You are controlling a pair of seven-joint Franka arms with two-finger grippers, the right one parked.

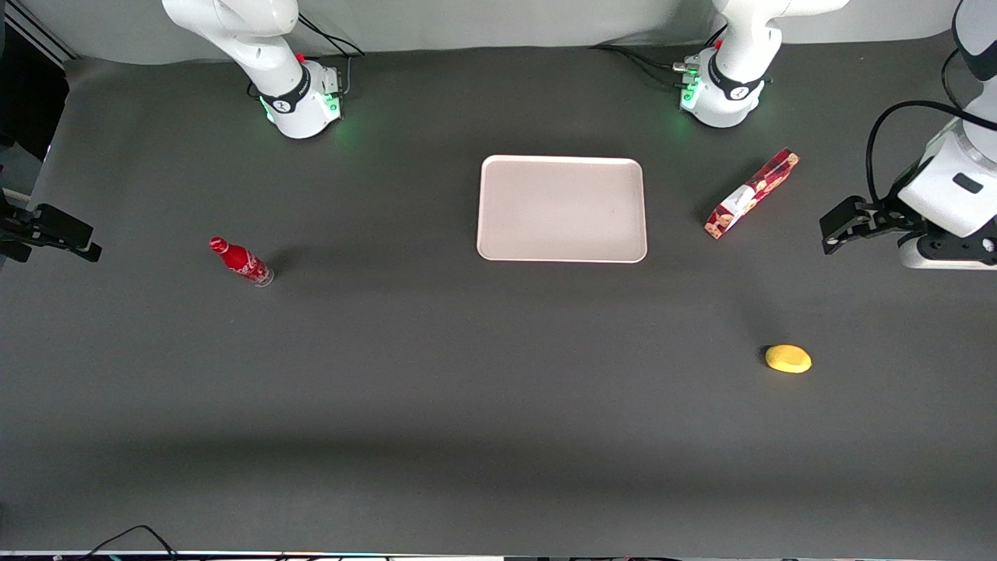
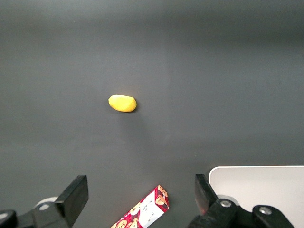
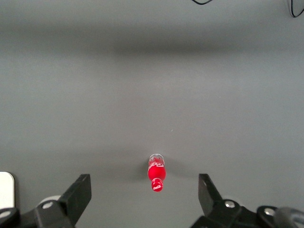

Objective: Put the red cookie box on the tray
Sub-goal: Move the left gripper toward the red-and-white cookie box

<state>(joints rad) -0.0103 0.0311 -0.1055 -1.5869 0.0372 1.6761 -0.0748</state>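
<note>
Nearest the front camera, a small yellow lemon-shaped object (image 1: 788, 358) lies alone on the dark grey table (image 1: 436, 405) toward the working arm's end. Farther from the camera, the long dark-red cookie box (image 1: 752, 194) with its white label patch lies diagonally on the table, just beside the flat pale pinkish-white tray (image 1: 561, 208) but apart from it. The left arm's black two-finger gripper (image 1: 835, 231) hangs near the box, released and holding nothing, its fingers (image 2: 76, 194) spread wide in the wrist view. That view catches only one end of the box (image 2: 145, 212) and a corner of the tray (image 2: 266, 185); the front and right wrist views show a small red bottle with white lettering (image 1: 241, 262) toward the parked arm's end.
</note>
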